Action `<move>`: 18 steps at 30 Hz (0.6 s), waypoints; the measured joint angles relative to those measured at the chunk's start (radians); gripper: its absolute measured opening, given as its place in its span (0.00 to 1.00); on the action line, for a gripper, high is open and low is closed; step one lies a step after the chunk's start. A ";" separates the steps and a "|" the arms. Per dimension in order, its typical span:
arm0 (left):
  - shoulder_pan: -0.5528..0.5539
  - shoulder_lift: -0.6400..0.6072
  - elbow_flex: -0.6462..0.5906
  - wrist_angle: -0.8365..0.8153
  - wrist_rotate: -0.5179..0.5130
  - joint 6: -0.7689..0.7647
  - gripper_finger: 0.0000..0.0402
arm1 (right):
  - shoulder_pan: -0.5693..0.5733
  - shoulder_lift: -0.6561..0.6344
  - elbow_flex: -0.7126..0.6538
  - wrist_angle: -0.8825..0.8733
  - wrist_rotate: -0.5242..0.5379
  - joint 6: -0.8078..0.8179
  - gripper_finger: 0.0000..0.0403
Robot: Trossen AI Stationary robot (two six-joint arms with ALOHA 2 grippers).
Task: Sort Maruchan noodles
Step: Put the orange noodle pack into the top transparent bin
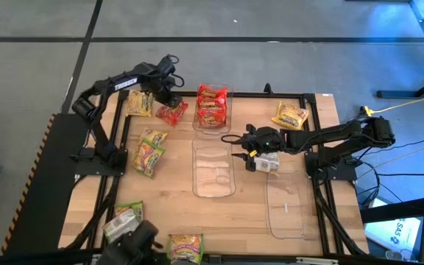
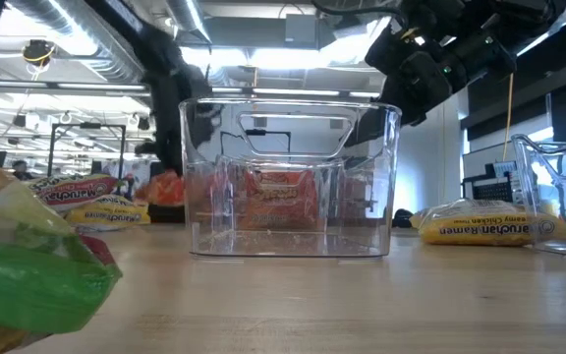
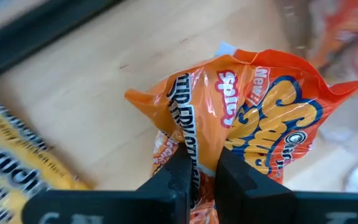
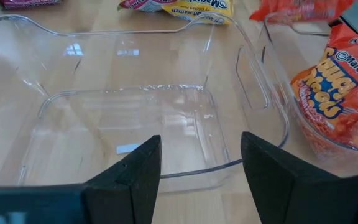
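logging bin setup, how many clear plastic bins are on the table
3. One bin at the table's far edge holds red packets, an empty bin sits mid-table under the right pincer, another empty bin at the near right.

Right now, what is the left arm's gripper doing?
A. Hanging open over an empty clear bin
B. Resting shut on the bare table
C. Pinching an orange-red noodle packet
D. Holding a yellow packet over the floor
C: in the left wrist view the left gripper has its fingers closed on a crinkled orange-red noodle packet, and from above it sits at that packet beside the bin of red packets.
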 joint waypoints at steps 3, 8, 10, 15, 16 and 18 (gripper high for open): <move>-0.040 -0.088 0.000 -0.025 -0.054 -0.009 0.08 | 0.000 0.000 0.000 0.000 0.000 0.001 0.48; -0.121 -0.244 0.001 -0.031 -0.135 -0.008 0.08 | 0.000 0.000 0.000 -0.005 0.017 0.095 0.48; -0.159 -0.306 0.001 -0.029 -0.150 -0.012 0.08 | 0.000 0.000 0.000 -0.003 0.046 0.117 0.48; -0.293 -0.453 -0.019 0.005 -0.236 -0.051 0.08 | -0.001 0.000 0.000 0.078 0.045 0.186 0.55; -0.323 -0.485 -0.038 0.023 -0.245 -0.066 0.08 | -0.001 0.000 0.000 0.099 0.045 0.202 0.57; -0.385 -0.545 -0.090 0.079 -0.261 -0.091 0.08 | 0.000 0.000 0.000 0.140 0.043 0.225 0.64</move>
